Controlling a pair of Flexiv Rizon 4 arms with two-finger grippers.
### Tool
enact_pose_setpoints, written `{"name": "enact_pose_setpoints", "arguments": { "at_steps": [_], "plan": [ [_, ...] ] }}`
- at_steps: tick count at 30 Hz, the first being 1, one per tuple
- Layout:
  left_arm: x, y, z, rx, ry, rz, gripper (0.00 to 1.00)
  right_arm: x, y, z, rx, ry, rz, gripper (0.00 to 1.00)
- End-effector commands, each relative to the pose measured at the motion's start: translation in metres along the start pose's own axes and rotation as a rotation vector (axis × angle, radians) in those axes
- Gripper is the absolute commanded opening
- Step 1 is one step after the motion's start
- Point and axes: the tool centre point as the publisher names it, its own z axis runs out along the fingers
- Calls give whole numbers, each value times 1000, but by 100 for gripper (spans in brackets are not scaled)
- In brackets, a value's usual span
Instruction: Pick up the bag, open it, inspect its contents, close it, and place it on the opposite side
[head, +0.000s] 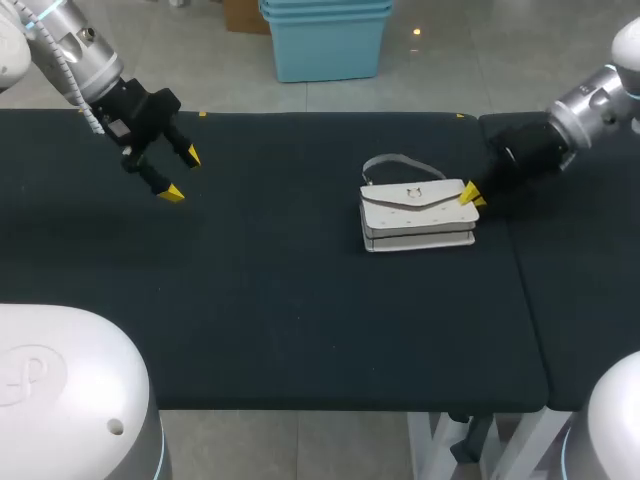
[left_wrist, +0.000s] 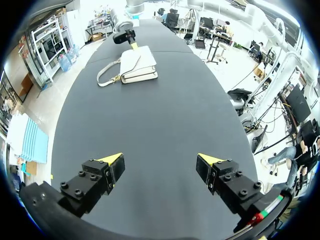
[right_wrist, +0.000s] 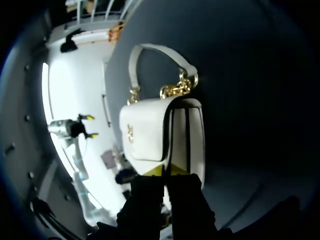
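While the left pincer (head: 182, 174) hovers spread, the right pincer (head: 472, 195) pinches the bag (head: 415, 215).

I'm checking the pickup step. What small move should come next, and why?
Probably a further shift of the bag to the left by the right gripper, if its hold is firm: it sits at the end of the bag, which lies flat on the table. The left gripper hangs open, far off.

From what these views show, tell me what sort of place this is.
Probably a robotics test bench: a black cloth-covered table, a left gripper and a right gripper with yellow tips over it, and one small white flap handbag laid out.
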Motion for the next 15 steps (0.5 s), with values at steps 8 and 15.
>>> {"name": "enact_pose_setpoints", "arguments": {
  "at_steps": [8, 15],
  "plan": [
    [0, 0, 1, 3, -1, 1, 100, 23, -23, 39, -407, -6, 26, 0],
    [0, 0, 1, 3, -1, 1, 100, 35, -20, 57, -449, 8, 28, 0]
  ]
}}
